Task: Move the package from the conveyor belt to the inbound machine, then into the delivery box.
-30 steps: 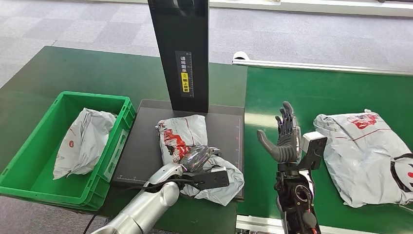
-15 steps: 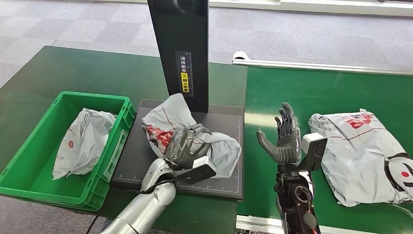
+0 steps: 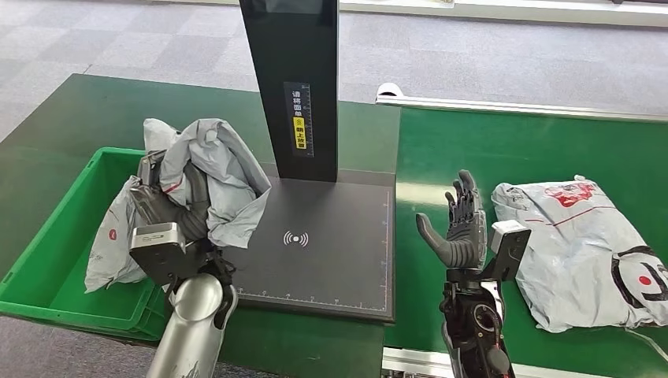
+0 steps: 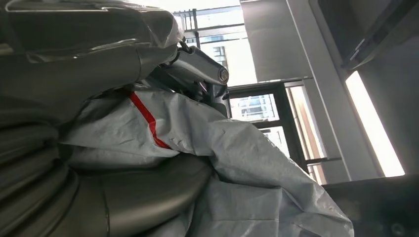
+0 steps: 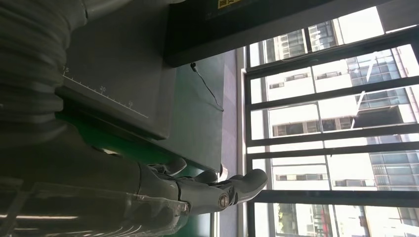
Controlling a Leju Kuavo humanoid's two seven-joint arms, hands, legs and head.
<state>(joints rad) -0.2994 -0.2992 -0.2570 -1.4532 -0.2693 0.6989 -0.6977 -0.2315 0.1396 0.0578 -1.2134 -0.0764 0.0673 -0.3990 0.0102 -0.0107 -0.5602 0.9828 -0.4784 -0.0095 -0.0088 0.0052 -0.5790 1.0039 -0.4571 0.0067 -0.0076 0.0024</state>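
Left hand (image 3: pixel 169 209) grips the grey package (image 3: pixel 209 169), held above the rim of the green delivery box (image 3: pixel 47 272), clear of the inbound machine (image 3: pixel 331 244); only the drop remains. Right hand (image 3: pixel 457 224) hovers spread and empty beside another package (image 3: pixel 583 244) on the conveyor belt (image 3: pixel 520 150).

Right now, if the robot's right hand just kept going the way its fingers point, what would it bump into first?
Probably nothing soon. The right hand is raised over the green conveyor belt with its fingers pointing up and away from the robot. The package lies off to its side, not ahead. Depth is hard to judge here.
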